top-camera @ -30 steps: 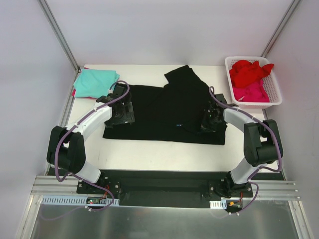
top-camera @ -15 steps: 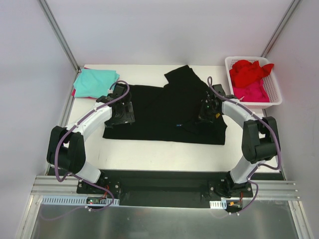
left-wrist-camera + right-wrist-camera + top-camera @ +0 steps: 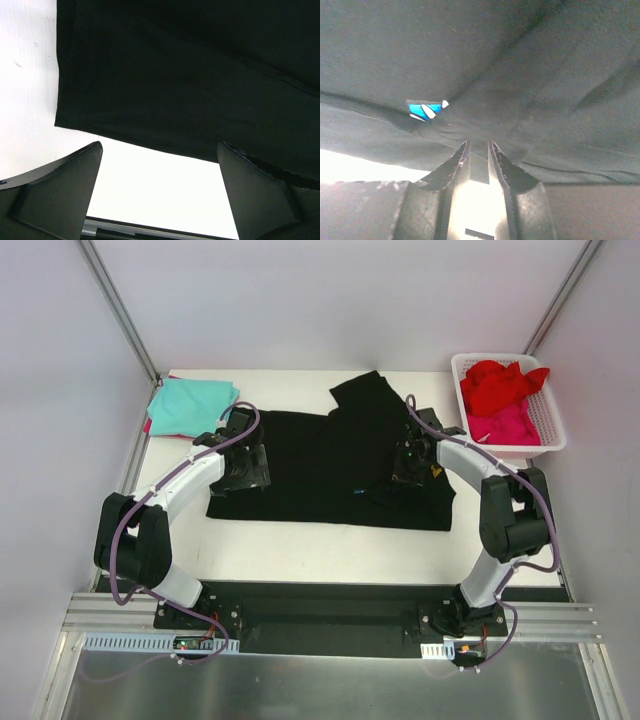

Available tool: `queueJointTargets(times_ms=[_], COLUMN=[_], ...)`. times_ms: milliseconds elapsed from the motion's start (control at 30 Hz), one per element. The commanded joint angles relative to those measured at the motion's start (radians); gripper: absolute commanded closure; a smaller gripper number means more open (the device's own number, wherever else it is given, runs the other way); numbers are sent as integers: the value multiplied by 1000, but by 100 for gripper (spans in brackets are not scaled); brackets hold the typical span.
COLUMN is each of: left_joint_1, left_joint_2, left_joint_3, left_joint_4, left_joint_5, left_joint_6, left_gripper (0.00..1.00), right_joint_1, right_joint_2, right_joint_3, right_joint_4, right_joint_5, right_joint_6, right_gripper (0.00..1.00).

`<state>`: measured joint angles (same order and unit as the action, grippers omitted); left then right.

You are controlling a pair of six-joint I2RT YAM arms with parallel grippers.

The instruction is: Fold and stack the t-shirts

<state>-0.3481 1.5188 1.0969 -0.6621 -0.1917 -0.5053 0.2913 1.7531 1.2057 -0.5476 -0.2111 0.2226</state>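
The large black t-shirt (image 3: 320, 465) lies spread on the white table, its right part folded over the middle into a flap reaching the far edge. My left gripper (image 3: 245, 468) hovers over the shirt's left hem, jaws wide open and empty; in the left wrist view (image 3: 160, 147) the black cloth (image 3: 175, 75) ends just ahead of the fingertips. My right gripper (image 3: 408, 462) moves low above the folded right side. Its jaws (image 3: 479, 144) are parted only narrowly, a fold of black cloth (image 3: 520, 60) at the tips, next to the blue-and-white print (image 3: 426, 108).
A folded teal t-shirt (image 3: 190, 405) lies at the far left corner on something pink (image 3: 150, 427). The white slotted basket (image 3: 457, 370) at the far right holds a red shirt (image 3: 500, 385) and a pink one (image 3: 510, 425). Bare table runs along the front.
My right gripper has slid a little towards the far left over the shirt's folded side, and its jaws have parted slightly from shut. The left arm has not moved.
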Motion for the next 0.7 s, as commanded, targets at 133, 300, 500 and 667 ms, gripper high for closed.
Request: queueJointTargets(times_ms=[133, 300, 500, 667], left_joint_1=[-11, -11, -11, -11], left_joint_2=[-2, -8, -11, -12], left_joint_3=[-12, -20, -23, -25], left_joint_4=[-5, -4, -4, -5], left_joint_5=[-8, -11, -9, -8], left_joint_6=[4, 7, 7, 8], left_gripper=[1, 1, 1, 1], right_joint_1=[-15, -18, -18, -17], right_joint_2=[-124, -161, -165, -133], right_joint_3=[-125, -178, -201, -215], right_joint_4=[9, 48, 52, 77], right_joint_5=[68, 88, 101, 93], right_joint_6=[24, 49, 50, 49], right_gripper=[72, 70, 70, 71])
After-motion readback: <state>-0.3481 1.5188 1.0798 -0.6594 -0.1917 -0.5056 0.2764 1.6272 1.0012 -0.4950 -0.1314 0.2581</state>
